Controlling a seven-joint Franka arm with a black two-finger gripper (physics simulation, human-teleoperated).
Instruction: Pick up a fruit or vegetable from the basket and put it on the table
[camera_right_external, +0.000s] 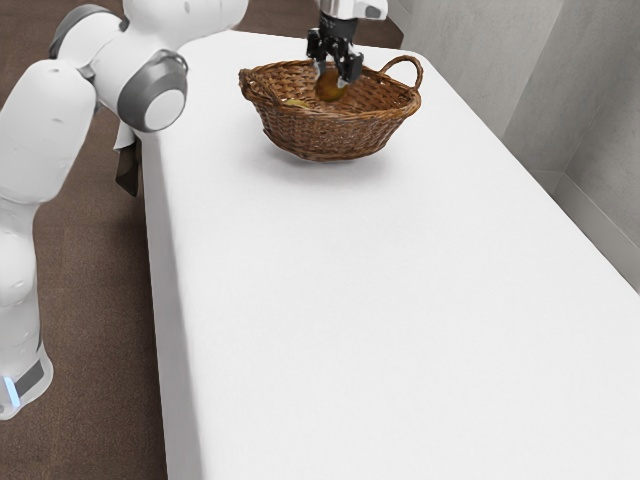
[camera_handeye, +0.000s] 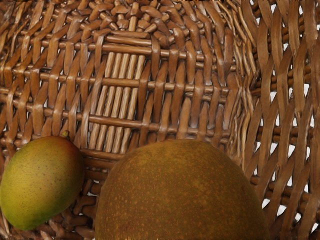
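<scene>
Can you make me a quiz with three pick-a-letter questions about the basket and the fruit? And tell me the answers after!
1. Where is the greenish fruit?
A) On the floor
B) In the basket
C) Under the basket

2. What colour is the fruit beside it?
A) Brown
B) Purple
C) White

3. How is the basket standing?
A) Upside down
B) On its side
C) Upright

Answers:
1: B, because the wrist view shows it against the woven inside.
2: A, because its skin looks brown, with tiny speckles.
3: C, because its opening faces up and its bottom is on the white table.
</scene>
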